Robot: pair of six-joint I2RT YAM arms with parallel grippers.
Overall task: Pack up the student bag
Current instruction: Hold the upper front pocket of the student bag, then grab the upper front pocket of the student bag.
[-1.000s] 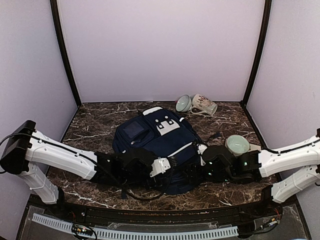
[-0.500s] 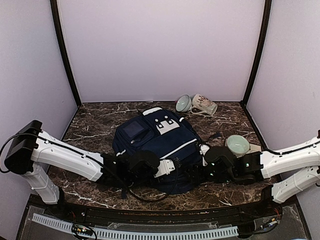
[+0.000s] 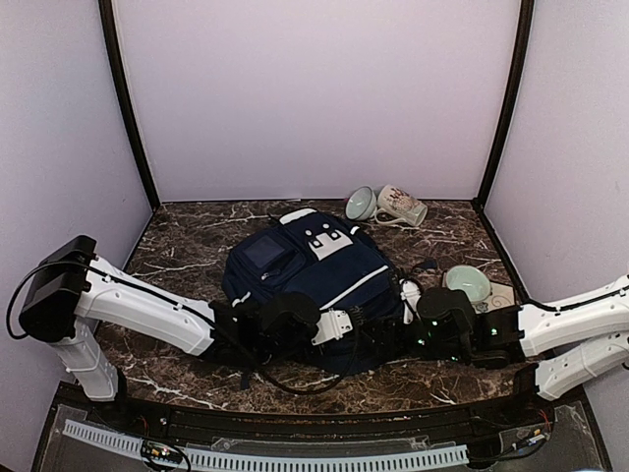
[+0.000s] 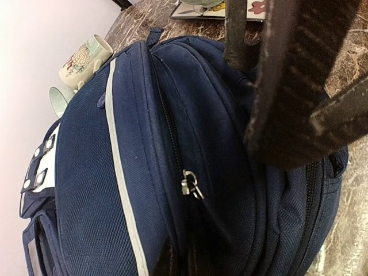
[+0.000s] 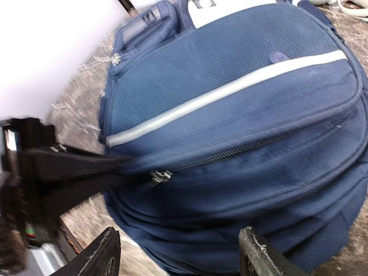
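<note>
The student bag (image 3: 314, 265) is a navy backpack with white stripe trim, lying at the table's middle with its near end toward the arms. My left gripper (image 3: 371, 324) is at that near end, shut on the dark pull that trails from the silver zip slider (image 4: 190, 187); its jaws (image 4: 184, 261) barely show at the frame's bottom edge. In the right wrist view the left gripper's dark fingers (image 5: 75, 172) come to a point at the slider (image 5: 160, 176). My right gripper (image 5: 179, 253) is open, a finger on each side of the bag's lower edge (image 5: 241, 207), holding nothing.
A patterned mug (image 3: 401, 205) lies on its side next to a small bowl (image 3: 361, 204) at the back. A pale green bowl (image 3: 466, 284) sits on a flat card (image 3: 503, 293) to the right of the bag. Booth walls enclose three sides.
My left gripper has gone from open to shut at the zip. My left wrist has pushed forward against the bag's near end, and the bag has bunched up a little toward the back.
</note>
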